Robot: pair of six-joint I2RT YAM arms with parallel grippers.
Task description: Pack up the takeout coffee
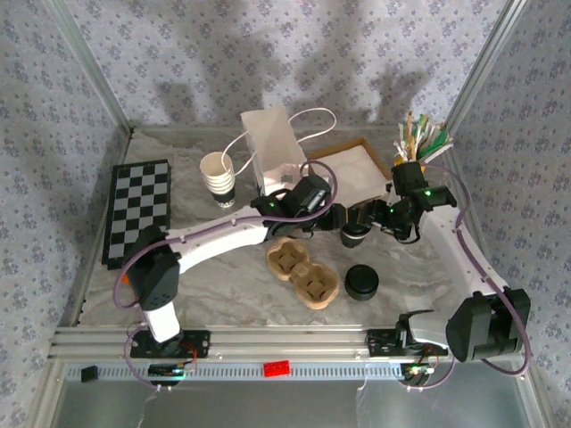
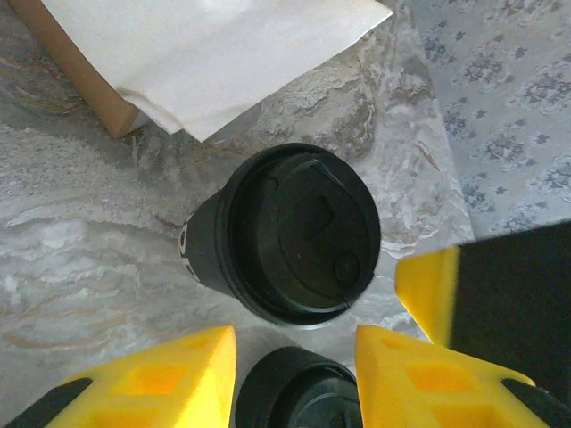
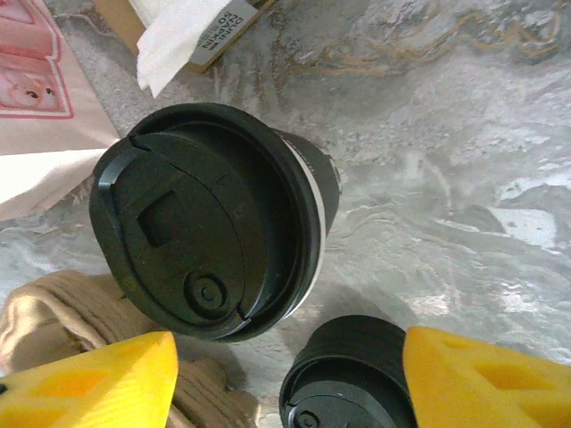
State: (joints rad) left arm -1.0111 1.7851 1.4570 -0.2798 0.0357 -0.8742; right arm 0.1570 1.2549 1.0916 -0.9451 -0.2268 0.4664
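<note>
**A:** Where was the takeout coffee [image 2: 285, 236] when you paused?

**B:** You had it upright on the table [image 1: 241, 290] with its lid on. It stood just ahead of the fingertips of your left pincer [image 2: 294, 343] and just ahead of your right pincer [image 3: 290, 343] as well. The two faced it from opposite sides, so the cup sat between them.

**A:** Did either one hold it?

**B:** No. Your left pincer was partly open and your right one wider, and nothing sat between the jaws of either. The cup lay beyond both sets of tips. I'd judge you had them bracketing it so one could close on the body under the lid rim while the other stood by to steady it.

**A:** What about the tray?

**B:** The pulp tray [image 1: 303, 272] lay flat with both wells empty, down beside one finger of your right pincer and close to the cup. That nearness looked deliberate, since it makes for a short lift into a well. So the seating wasn't done yet.

**A:** Was anything in your way?

**B:** The stack of black lids [image 3: 352, 383] sat low beneath your right pincer's tips, near the cup. A careless close there could have nudged it. The paper bag [image 1: 277, 152] stood behind your left pincer, well apart from the cup.
</note>
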